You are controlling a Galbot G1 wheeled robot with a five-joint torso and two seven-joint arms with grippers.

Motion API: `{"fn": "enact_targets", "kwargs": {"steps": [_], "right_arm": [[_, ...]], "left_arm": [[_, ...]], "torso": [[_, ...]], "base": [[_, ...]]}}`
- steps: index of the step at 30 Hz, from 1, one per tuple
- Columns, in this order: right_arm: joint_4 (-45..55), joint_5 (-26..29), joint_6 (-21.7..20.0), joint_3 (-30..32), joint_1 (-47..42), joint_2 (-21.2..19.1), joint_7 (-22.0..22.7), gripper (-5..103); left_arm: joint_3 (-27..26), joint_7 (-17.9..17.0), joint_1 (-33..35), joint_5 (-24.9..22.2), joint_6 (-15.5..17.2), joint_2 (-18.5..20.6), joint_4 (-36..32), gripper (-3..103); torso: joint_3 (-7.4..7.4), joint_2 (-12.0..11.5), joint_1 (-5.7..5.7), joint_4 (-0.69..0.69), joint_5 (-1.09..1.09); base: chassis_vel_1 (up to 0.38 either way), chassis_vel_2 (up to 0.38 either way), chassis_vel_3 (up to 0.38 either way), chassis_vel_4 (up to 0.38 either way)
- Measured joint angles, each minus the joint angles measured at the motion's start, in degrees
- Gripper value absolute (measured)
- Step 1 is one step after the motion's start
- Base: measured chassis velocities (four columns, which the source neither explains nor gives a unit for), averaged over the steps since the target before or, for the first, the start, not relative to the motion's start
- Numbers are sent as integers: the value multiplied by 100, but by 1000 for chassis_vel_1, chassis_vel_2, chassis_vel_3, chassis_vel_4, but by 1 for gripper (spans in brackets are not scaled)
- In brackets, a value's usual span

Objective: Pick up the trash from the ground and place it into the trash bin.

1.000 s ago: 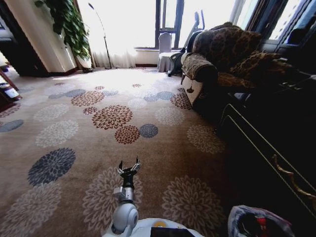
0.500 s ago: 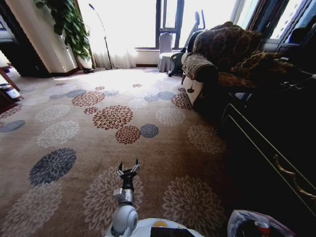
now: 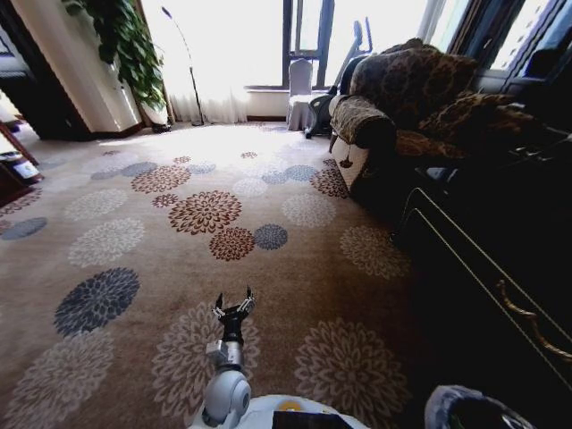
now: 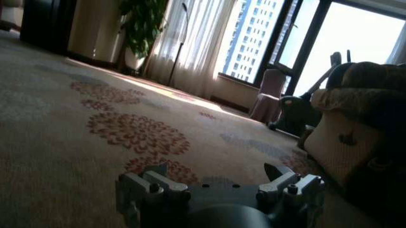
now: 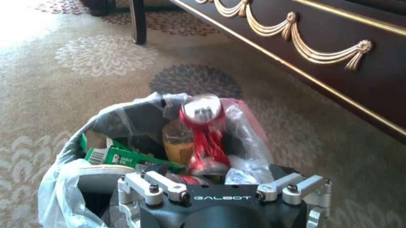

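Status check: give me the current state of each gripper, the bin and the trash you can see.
left gripper: open, empty, held low over the carpet.
right gripper: open, empty, right above the trash bin.
trash bin: upright on the carpet beside the dark cabinet, liner over its rim, nearly full.
can: in the bin, red, standing on end.
green wrapper: in the bin, lying beside the can.
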Motion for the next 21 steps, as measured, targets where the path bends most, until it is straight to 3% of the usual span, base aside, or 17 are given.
{"fn": "enact_targets", "kwargs": {"steps": [8,12,21], "right_arm": [[313,-130,13,-106,-55,230,2,100],[331,-285,85,-84,6,296,3,100],[883,-525,339,-228,-140,471,6,100]], "left_arm": [[-12,2,-28,-136,4,76,83,100],[16,6,-39,-133,4,71,101,100],[49,15,-13,-33,52,63,46,100]], "torso": [[0,0,0,-2,-12],[0,0,0,-1,5],[0,0,0,-4,7]], "base": [[0,0,0,0],[0,0,0,0],[0,0,0,0]]}}
